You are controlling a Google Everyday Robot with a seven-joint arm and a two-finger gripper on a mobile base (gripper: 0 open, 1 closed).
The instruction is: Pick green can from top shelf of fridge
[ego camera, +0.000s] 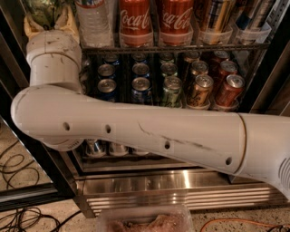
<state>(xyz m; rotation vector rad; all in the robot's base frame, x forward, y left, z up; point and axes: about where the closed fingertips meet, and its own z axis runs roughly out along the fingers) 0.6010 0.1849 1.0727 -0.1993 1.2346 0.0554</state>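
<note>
The green can [43,10], pale green and metallic, stands at the far left of the fridge's top shelf [181,46], cut off by the top edge of the view. My gripper [48,22] is right at it, above my white wrist. Its tan fingers [30,28] hug the can on both sides. My thick white arm crosses the whole view from the lower right to the wrist at the upper left and hides part of the fridge [181,181].
On the top shelf to the can's right stand a water bottle [93,20], two red Coca-Cola cans [134,20] and gold cans [215,16]. Short cans [170,86] fill the rack below. Cables [18,170] lie on the floor at left, and a plastic tub [145,221] sits below.
</note>
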